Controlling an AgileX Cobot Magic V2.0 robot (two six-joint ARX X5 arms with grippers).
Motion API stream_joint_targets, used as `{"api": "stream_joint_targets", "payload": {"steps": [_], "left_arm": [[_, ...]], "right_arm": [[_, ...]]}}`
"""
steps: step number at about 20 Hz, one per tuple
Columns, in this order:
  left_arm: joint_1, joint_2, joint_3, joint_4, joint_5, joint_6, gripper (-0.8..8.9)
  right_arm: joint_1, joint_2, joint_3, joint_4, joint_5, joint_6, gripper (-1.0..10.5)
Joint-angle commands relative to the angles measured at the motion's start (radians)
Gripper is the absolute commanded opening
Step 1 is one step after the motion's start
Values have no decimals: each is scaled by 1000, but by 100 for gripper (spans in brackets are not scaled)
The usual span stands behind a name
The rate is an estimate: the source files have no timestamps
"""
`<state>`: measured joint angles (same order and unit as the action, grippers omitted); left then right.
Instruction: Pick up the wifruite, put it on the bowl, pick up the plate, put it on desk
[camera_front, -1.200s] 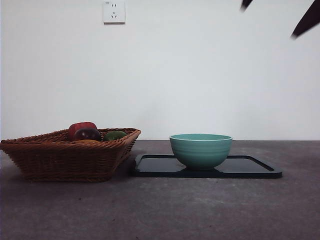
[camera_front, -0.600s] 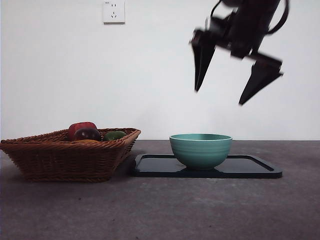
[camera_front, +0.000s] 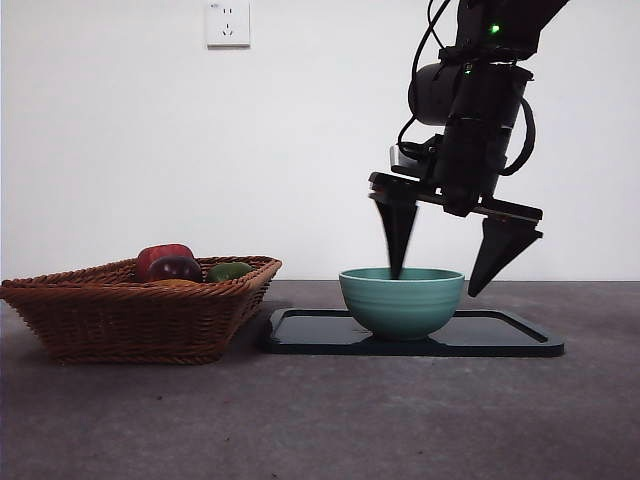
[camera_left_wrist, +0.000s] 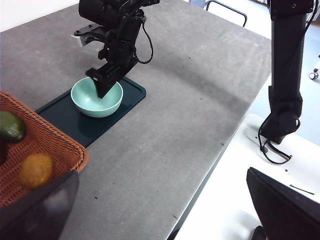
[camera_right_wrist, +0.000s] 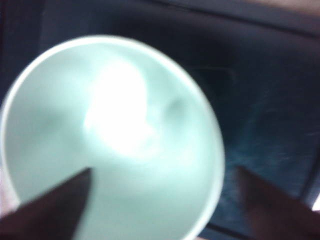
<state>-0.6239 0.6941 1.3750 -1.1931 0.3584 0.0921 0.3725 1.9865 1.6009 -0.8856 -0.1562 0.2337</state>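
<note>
Half a second ago my right gripper (camera_front: 438, 268) hung high above the table; now I have dropped it to the teal bowl (camera_front: 401, 300), jaws spread wide, one tip dipping inside the rim and the other outside the wall on the side away from the basket. The bowl has not shifted and sits on the dark tray (camera_front: 500, 340), which rests on the grey desk (camera_front: 320, 420).

My worry is that closing on the rim from this straddle could tip or drag the bowl, since ceramic is slick and a thin-edge pinch looks insecure. A bumped rim might also slide the tray.

From my right wrist the bowl (camera_right_wrist: 110, 135) looks empty, though the picture is blurred. The wifruite (camera_left_wrist: 36, 170) lies in the wicker basket (camera_front: 130, 310), well apart from the bowl, beside a green avocado-like fruit (camera_left_wrist: 11, 126). From the front a red apple (camera_front: 163, 256) and a dark purple fruit (camera_front: 176, 268) show above the weave.

My left gripper (camera_left_wrist: 160, 210) waits high and back from the basket, jaws wide apart, holding nothing.
</note>
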Motion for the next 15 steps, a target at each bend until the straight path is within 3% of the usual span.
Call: {"api": "stream_joint_targets", "payload": {"steps": [1, 7, 15], "left_arm": [[-7, 4, 11, 10, 2, 13, 624], [-7, 4, 11, 11, 2, 13, 624], [-7, 4, 11, 10, 2, 13, 624]], "right_arm": [[0, 16, 23, -9, 30, 3, 199], [-14, 16, 23, -8, 33, 2, 8], [-24, -7, 37, -13, 41, 1, 8]]}}
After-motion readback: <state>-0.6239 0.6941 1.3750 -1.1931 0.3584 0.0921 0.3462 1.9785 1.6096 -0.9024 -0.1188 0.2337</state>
